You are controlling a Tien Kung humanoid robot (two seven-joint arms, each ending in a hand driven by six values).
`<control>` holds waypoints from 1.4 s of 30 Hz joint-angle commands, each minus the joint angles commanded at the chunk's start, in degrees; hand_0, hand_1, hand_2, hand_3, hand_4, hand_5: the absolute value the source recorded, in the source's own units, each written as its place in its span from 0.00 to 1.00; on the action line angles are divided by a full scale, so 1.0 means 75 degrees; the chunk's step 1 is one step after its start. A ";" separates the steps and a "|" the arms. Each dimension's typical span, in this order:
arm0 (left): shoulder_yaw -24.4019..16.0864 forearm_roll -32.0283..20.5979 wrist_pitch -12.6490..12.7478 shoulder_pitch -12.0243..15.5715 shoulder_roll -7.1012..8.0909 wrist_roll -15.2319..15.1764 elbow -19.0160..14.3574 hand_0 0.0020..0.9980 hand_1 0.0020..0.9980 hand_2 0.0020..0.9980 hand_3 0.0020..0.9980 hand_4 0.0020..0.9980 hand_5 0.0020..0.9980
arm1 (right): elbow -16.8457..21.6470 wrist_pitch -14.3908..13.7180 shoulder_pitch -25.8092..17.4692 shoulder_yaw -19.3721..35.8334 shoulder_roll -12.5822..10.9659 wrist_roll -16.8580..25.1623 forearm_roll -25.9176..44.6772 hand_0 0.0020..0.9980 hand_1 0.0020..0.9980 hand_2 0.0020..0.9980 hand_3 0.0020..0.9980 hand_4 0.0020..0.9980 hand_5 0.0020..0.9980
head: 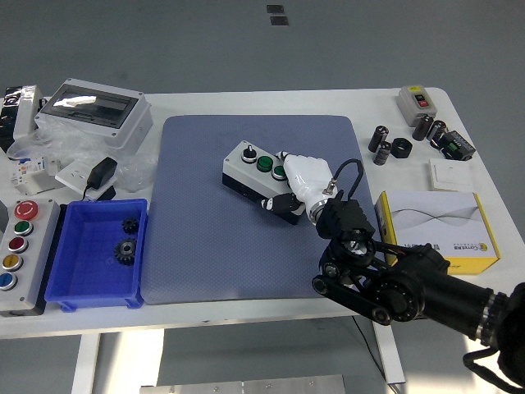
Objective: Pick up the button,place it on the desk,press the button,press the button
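Observation:
The button box [248,168] has a white top, a black base, a small black knob and two green buttons. It is on the grey-blue mat [205,246] near the mat's centre, turned at an angle. My right hand [295,187], white with dark fingertips, is shut around the box's right end, with the thumb [279,203] against the near side. I cannot tell whether the box rests on the mat or is held just above it. The black right arm [394,283] comes in from the lower right. No left arm shows.
A blue bin [82,283] with two gears and a multi-button panel [20,246] sit at the left. A grey enclosure [94,111] stands back left. A yellow-white carton [435,230], black cylinders [390,146] and a small switch box [416,100] lie at the right.

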 joint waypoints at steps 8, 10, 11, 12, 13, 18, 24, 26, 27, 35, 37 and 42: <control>-0.0068 0.0049 0.0001 0.0012 -0.0045 -0.0021 0.0000 0.63 0.60 0.54 0.59 0.66 0.12 | 0.1620 0.0756 -0.0454 0.0292 -0.1292 0.1715 0.0901 0.04 0.24 0.33 0.61 0.32 0.00; -0.0075 0.0050 0.0002 0.0009 -0.0055 -0.0034 0.0000 0.63 0.60 0.54 0.59 0.66 0.12 | 0.1998 0.0844 -0.0543 0.0277 -0.1640 0.2173 0.0608 0.04 0.24 0.33 0.61 0.32 0.00; -0.0094 0.0072 0.0002 0.0006 -0.0060 -0.0032 0.0000 0.63 0.60 0.54 0.59 0.66 0.12 | 0.2148 0.0818 -0.0584 0.0254 -0.1793 0.2370 0.0461 0.04 0.24 0.33 0.61 0.32 0.00; -0.0113 0.0091 0.0002 0.0001 -0.0067 -0.0031 0.0000 0.63 0.60 0.54 0.59 0.66 0.13 | 0.2307 0.0753 -0.0635 0.0219 -0.1966 0.2610 0.0284 0.06 0.25 0.34 0.61 0.32 0.00; -0.0126 0.0105 0.0002 -0.0003 -0.0073 -0.0030 0.0000 0.63 0.60 0.54 0.59 0.66 0.13 | 0.2396 0.0676 -0.0680 0.0189 -0.2107 0.2808 0.0131 0.06 0.25 0.34 0.61 0.32 0.00; -0.0195 0.0186 -0.0004 -0.0039 -0.0101 -0.0004 0.0000 0.63 0.60 0.54 0.59 0.67 0.13 | 0.2233 0.0420 -0.0894 -0.0063 -0.2474 0.3703 -0.0595 0.15 0.30 0.34 0.62 0.35 0.00; -0.0240 0.0282 -0.0013 -0.0105 -0.0061 0.0008 0.0000 0.63 0.60 0.54 0.59 0.67 0.13 | 0.1978 0.0613 -0.0900 -0.0252 -0.2395 0.3701 -0.0635 0.27 0.39 0.36 0.66 0.46 0.00; -0.0247 0.0308 -0.0017 -0.0123 -0.0040 0.0010 0.0000 0.63 0.60 0.54 0.59 0.67 0.13 | 0.1943 0.0789 -0.0872 -0.0298 -0.2368 0.3567 -0.0569 0.27 0.39 0.36 0.66 0.46 0.00; -0.0247 0.0317 -0.0019 -0.0128 -0.0032 0.0012 0.0000 0.63 0.60 0.54 0.59 0.67 0.13 | 0.1937 0.0852 -0.0853 -0.0319 -0.2360 0.3516 -0.0543 0.27 0.39 0.36 0.66 0.46 0.00; -0.0264 0.0377 -0.0033 -0.0106 -0.0010 0.0041 0.0000 0.63 0.60 0.53 0.59 0.67 0.14 | 0.1945 0.1276 -0.0756 -0.0373 -0.2347 0.3110 -0.0391 0.33 0.40 0.34 0.64 0.42 0.00; -0.0271 0.0380 -0.0032 -0.0084 -0.0011 0.0045 0.0000 0.63 0.60 0.53 0.59 0.67 0.14 | 0.1951 0.1325 -0.0762 -0.0359 -0.2357 0.3061 -0.0359 0.37 0.46 0.41 0.66 0.43 0.00; -0.0282 0.0357 -0.0026 -0.0043 -0.0040 0.0049 0.0000 0.63 0.60 0.53 0.59 0.67 0.14 | 0.1971 0.1363 -0.0795 -0.0309 -0.2399 0.3001 -0.0314 0.60 0.65 0.67 0.69 0.37 0.00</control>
